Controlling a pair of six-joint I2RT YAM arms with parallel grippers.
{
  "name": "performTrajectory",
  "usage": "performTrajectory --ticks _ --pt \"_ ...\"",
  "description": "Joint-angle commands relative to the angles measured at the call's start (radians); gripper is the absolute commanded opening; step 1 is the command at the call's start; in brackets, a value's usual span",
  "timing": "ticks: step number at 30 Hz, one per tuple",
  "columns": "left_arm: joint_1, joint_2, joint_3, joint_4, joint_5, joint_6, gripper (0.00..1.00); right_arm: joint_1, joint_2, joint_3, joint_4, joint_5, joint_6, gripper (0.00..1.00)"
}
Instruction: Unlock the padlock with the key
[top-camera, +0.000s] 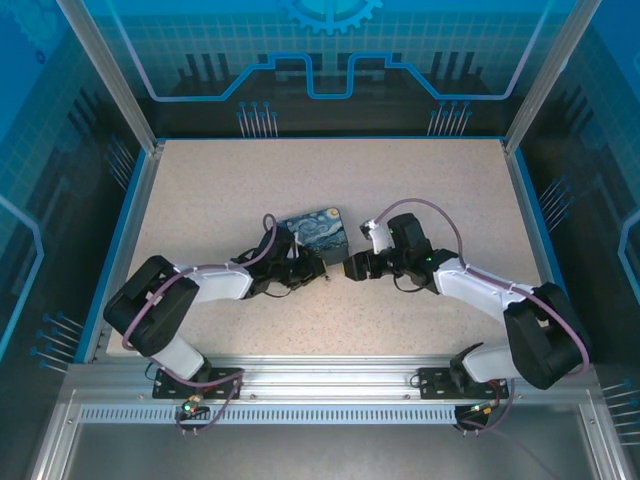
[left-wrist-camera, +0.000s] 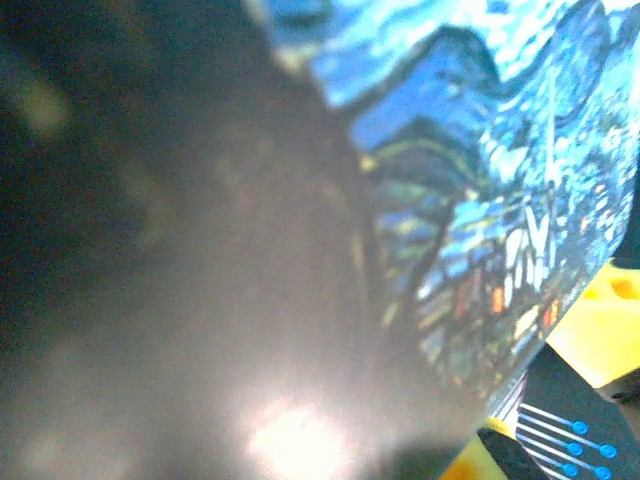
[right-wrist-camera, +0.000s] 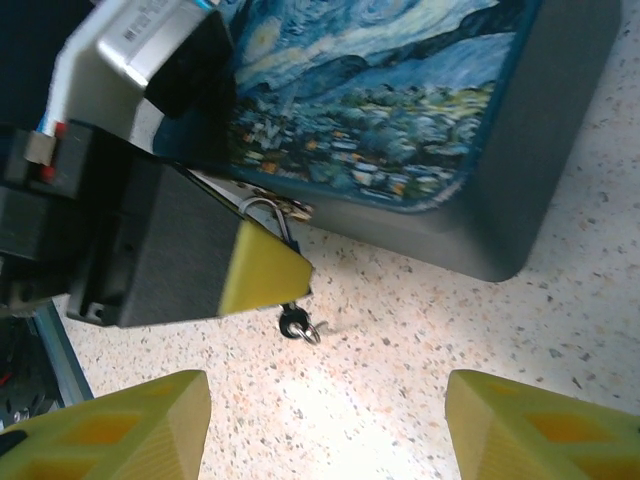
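The box (top-camera: 315, 232) is a flat block with a starry-night print and dark sides, lying mid-table. It is also close up in the right wrist view, as the box (right-wrist-camera: 400, 110). My left gripper (top-camera: 306, 266) sits at its near edge, one yellow-tipped finger (right-wrist-camera: 262, 270) against the block's lower corner. The tiny dark key (right-wrist-camera: 296, 322), with a small ring, pokes out just under that fingertip. The left wrist view is blurred, with the box close; the left jaws' state is unclear. My right gripper (right-wrist-camera: 330, 425) hovers open just short of the key, nothing between its fingers.
A thin metal loop (right-wrist-camera: 262, 210) shows at the block's edge behind the left finger. The speckled tabletop (top-camera: 430, 180) is bounded by a blue rim and metal frame posts (top-camera: 110, 75). Both arms meet near the table's middle.
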Motion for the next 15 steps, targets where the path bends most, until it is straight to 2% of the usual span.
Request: performTrajectory --ticks 1,8,11,15 --pt "0.004 0.037 0.02 -0.035 0.066 0.044 0.17 0.034 0.027 0.004 0.043 0.051 0.044 0.64" --pt "-0.001 0.006 0.017 -0.061 0.067 0.073 0.53 0.058 0.048 0.01 0.073 0.076 0.074 0.68" --pt "0.0 -0.049 0.021 -0.112 0.059 0.098 0.65 0.06 0.049 0.01 0.083 0.087 0.09 0.71" --pt "-0.001 -0.13 0.029 -0.186 0.049 0.132 0.77 0.062 0.056 0.009 0.096 0.086 0.107 0.71"
